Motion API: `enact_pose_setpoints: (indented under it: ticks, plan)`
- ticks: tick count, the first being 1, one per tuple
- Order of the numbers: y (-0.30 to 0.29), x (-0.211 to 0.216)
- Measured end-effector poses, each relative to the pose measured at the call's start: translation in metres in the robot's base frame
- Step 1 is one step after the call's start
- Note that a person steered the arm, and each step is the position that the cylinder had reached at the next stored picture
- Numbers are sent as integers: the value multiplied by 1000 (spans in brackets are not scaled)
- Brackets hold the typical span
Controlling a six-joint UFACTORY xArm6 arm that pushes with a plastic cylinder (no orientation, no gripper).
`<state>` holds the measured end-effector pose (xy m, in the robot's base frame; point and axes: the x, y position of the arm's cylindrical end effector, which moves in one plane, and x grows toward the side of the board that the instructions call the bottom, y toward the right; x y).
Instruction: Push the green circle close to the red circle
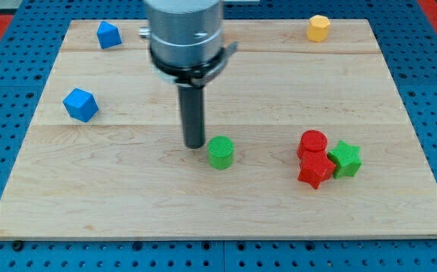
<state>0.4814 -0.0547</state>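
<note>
Green circle (221, 152) beside my tip (194, 144) (red circle (313, 142) well apart).

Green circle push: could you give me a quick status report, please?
My tip just left of green circle. Red circle off to the view's right. Nothing between them.

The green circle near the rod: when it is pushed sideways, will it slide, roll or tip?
The green circle stands on its flat end and looks squat, so it will probably slide, not tip. Its round side may let it slip off my tip, which sits just at its left. The wooden board looks smooth, so little force seems needed.
</note>
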Motion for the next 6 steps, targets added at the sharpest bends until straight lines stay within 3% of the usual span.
enact_pose_setpoints:
  ticks: [1, 6]
  plan:
    - [-23, 11]
    - [109, 15]
